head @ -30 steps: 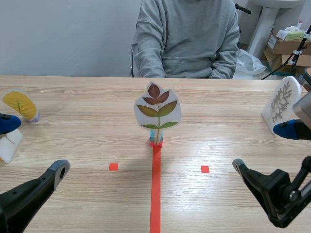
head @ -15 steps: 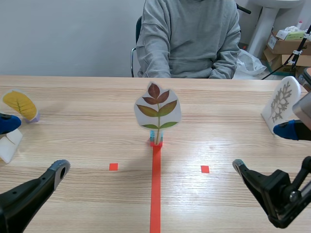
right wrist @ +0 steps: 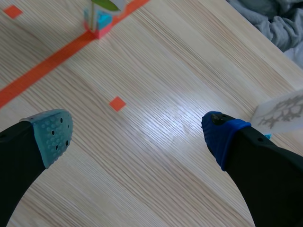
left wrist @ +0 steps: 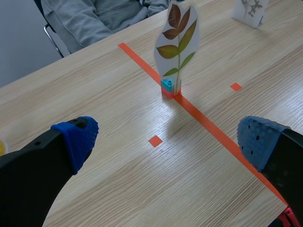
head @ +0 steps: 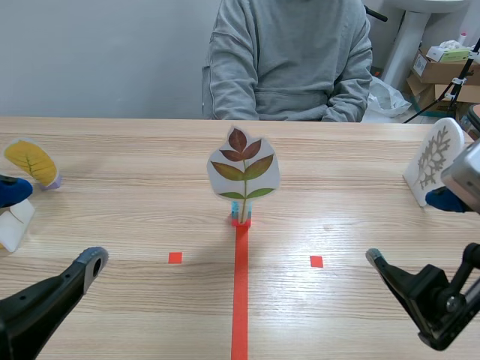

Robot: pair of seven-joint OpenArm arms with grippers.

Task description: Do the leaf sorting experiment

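Observation:
A cut-out card with a red-green compound leaf [head: 243, 171] stands upright in a small blue-and-red base [head: 240, 217] on the orange tape line, mid-table. At the far left stands a yellow leaf card [head: 31, 162]; at the far right, a white card with a grey branching leaf [head: 435, 161]. My left gripper [head: 51, 227] is open low at the left, empty. In the left wrist view the left gripper [left wrist: 168, 139] has the leaf card [left wrist: 177, 45] ahead of it. My right gripper [head: 407, 229] is open and empty at the right; the right gripper [right wrist: 137, 133] has the white card [right wrist: 281, 113] beside one finger.
A person in a grey sweatshirt [head: 289, 56] sits across the table, hands out of view. A white block [head: 13, 221] lies by the left edge. Cardboard boxes [head: 442, 71] stand behind the table at the right. Small orange squares [head: 175, 257] flank the tape line.
My right gripper has shifted slightly to the right. The person has moved a little in the seat. The leaf cards and my left arm stay put.

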